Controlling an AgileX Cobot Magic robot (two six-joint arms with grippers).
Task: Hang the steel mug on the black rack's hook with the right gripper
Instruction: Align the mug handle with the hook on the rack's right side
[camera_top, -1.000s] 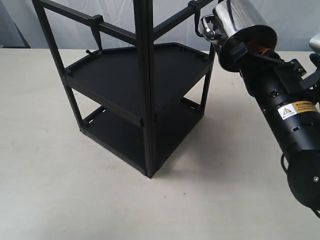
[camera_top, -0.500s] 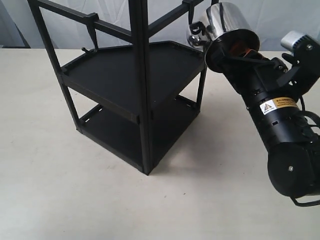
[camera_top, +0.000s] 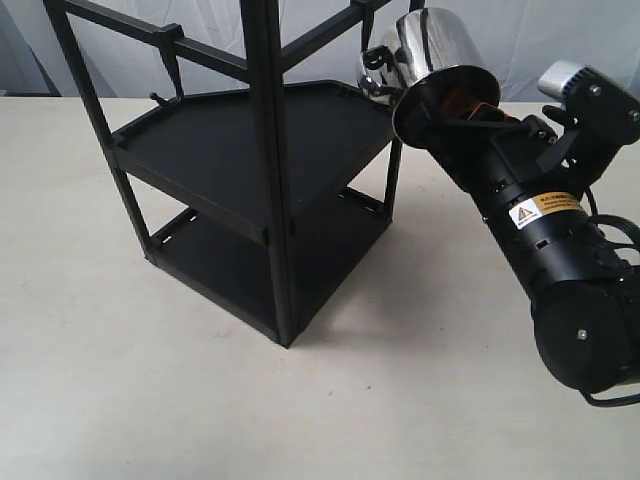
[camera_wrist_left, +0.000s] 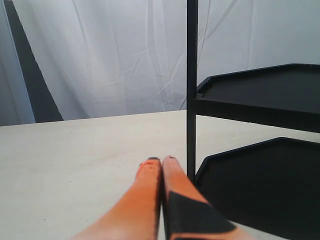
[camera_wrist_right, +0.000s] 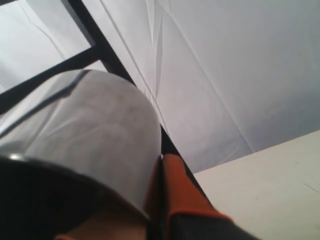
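Note:
The steel mug (camera_top: 437, 45) is held high at the black rack's (camera_top: 262, 170) upper right corner, lying on its side with its mouth toward my arm. My right gripper (camera_top: 458, 102) is shut on the mug's rim; in the right wrist view one orange finger (camera_wrist_right: 172, 182) presses the outside of the mug (camera_wrist_right: 85, 130). The looped handle (camera_top: 377, 72) lies against the hook (camera_top: 366, 40) under the right crossbar; whether it sits over the hook I cannot tell. My left gripper (camera_wrist_left: 160, 160) is shut and empty, raised beside a rack post (camera_wrist_left: 191, 90).
A second hook (camera_top: 172, 62) hangs from the rack's left crossbar. Two flat tray shelves (camera_top: 230, 140) fill the frame. The rack stands on a pale table (camera_top: 120, 380) with white curtain behind. My left gripper does not show in the exterior view.
My right gripper has carried the mug leftward, bringing its handle up to the hook on the right crossbar. The rack has also shifted left in the exterior view.

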